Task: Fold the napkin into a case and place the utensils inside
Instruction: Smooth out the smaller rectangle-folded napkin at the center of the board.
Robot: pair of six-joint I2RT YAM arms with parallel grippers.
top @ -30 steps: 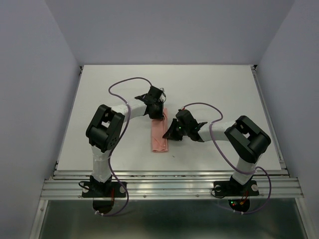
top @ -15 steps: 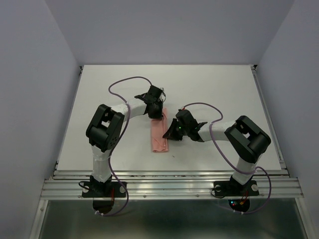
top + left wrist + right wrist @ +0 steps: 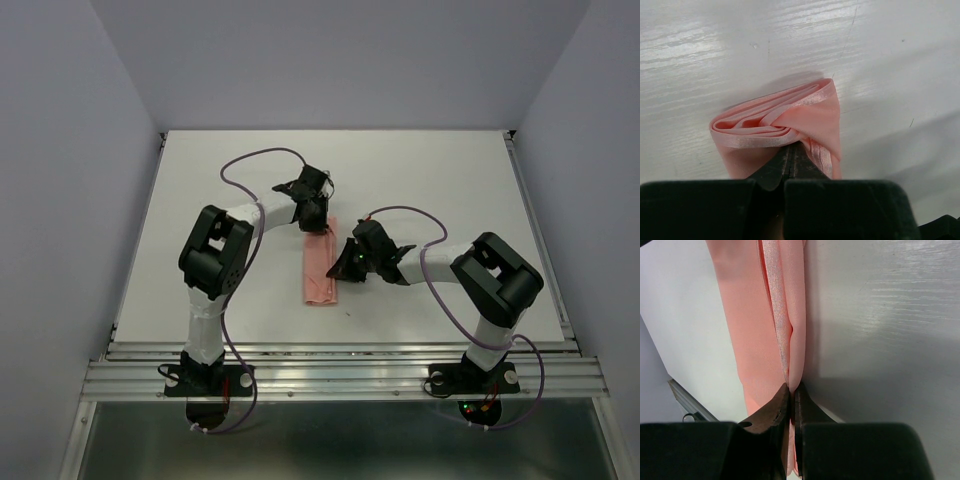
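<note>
The napkin (image 3: pixel 320 275) lies mid-table as a narrow salmon-pink layered strip, the case, running from far to near. My left gripper (image 3: pixel 319 220) is at the strip's far end. In the left wrist view the left gripper (image 3: pixel 791 146) is shut, with the cloth's (image 3: pixel 790 115) top folds drawn into its tips and the end layers looped up. My right gripper (image 3: pixel 341 267) is at the strip's right edge. There the right gripper (image 3: pixel 792 386) is shut on a thin hem of the cloth (image 3: pixel 755 315). The utensils are out of view.
Purple cables (image 3: pixel 410 212) arch over the table from the left arm (image 3: pixel 245 165) and the right arm. An aluminium rail (image 3: pixel 340 375) runs along the near edge. Walls close in the white table (image 3: pixel 450 170) on three sides.
The left arm has shifted slightly toward the far side, its gripper still at the strip's far end. The right arm and the strip have stayed put.
</note>
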